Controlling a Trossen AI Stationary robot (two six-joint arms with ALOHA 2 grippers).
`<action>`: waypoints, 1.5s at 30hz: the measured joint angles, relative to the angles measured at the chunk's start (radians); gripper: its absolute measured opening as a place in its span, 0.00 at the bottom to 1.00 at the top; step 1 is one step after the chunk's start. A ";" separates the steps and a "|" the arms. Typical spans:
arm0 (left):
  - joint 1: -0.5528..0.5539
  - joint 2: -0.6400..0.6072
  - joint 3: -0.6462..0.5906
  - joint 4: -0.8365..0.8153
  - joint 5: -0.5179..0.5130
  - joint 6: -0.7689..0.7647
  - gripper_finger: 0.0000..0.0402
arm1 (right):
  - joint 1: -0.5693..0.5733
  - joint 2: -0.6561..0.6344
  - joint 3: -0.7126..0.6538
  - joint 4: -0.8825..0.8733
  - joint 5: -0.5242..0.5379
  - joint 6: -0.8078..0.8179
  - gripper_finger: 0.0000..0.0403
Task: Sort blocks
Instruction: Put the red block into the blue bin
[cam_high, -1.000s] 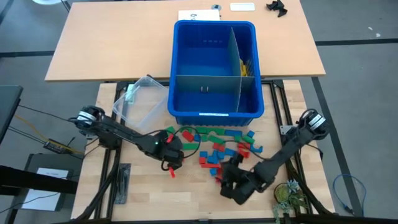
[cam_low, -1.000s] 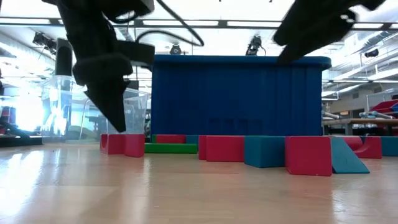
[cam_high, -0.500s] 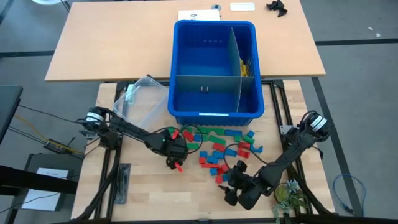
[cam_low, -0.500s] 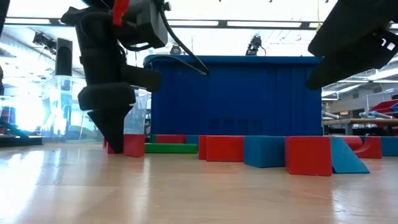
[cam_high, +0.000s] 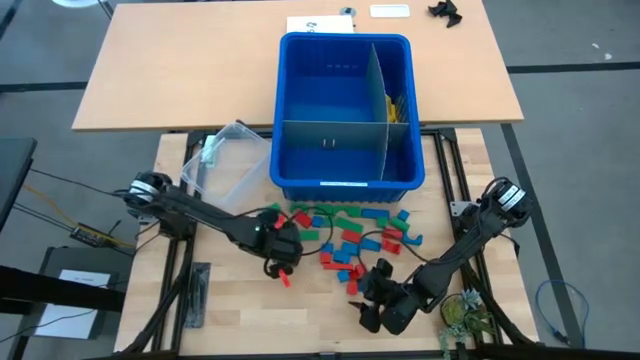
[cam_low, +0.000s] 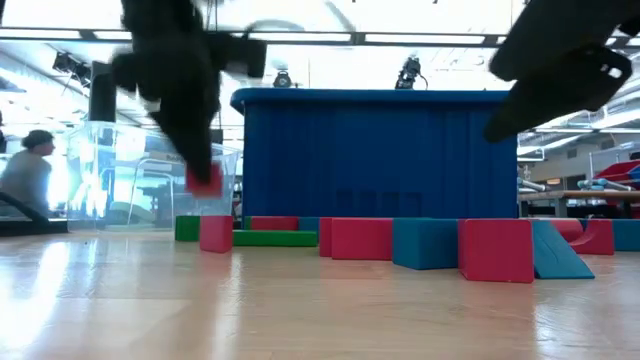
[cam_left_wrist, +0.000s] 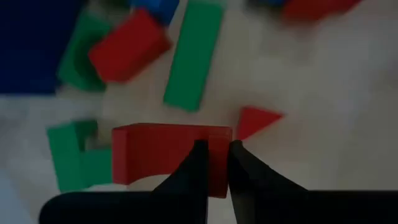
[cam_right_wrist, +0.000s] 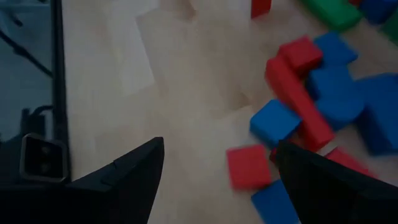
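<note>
The blocks (cam_high: 350, 235), red, blue and green, lie scattered on the wooden table in front of the blue bin; the low view shows them in a row (cam_low: 360, 238). My left gripper (cam_high: 283, 268) hangs at the pile's left side, shut on a red block (cam_left_wrist: 161, 155) that is raised off the table (cam_low: 205, 180). My right gripper (cam_high: 375, 300) stands open over bare wood at the pile's near edge, with a red block (cam_right_wrist: 249, 165) on the table ahead of its fingers. My left gripper pinches the red block near one end (cam_left_wrist: 217, 152) between its two fingers. The fingers come steeply from above and lie across the block. The block is lifted clear of the table, lying about level below the fingers (cam_low: 195, 140).
A large blue bin (cam_high: 345, 110) with dividers stands behind the pile, yellow pieces (cam_high: 395, 105) in its right compartment. A clear tub (cam_high: 225, 160) lies tilted at the bin's left. A person (cam_low: 25, 175) shows far off in the room. Bare wood lies near the front edge.
My left gripper has gone down onto a red block at the pile's left side, shut on it and risen; the block now hangs clear of the table. My right gripper has sunk a little and turned, staying open.
</note>
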 joint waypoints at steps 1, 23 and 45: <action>-0.009 -0.008 0.029 -0.015 0.001 0.011 0.10 | 0.003 0.002 0.000 0.001 0.013 -0.005 0.76; 0.412 -0.086 0.586 0.169 -0.028 0.697 0.10 | -0.005 0.009 -0.029 0.003 0.033 0.056 0.76; 0.900 0.115 0.585 0.320 -0.031 0.678 0.35 | -0.046 0.010 -0.052 0.020 -0.013 0.071 0.76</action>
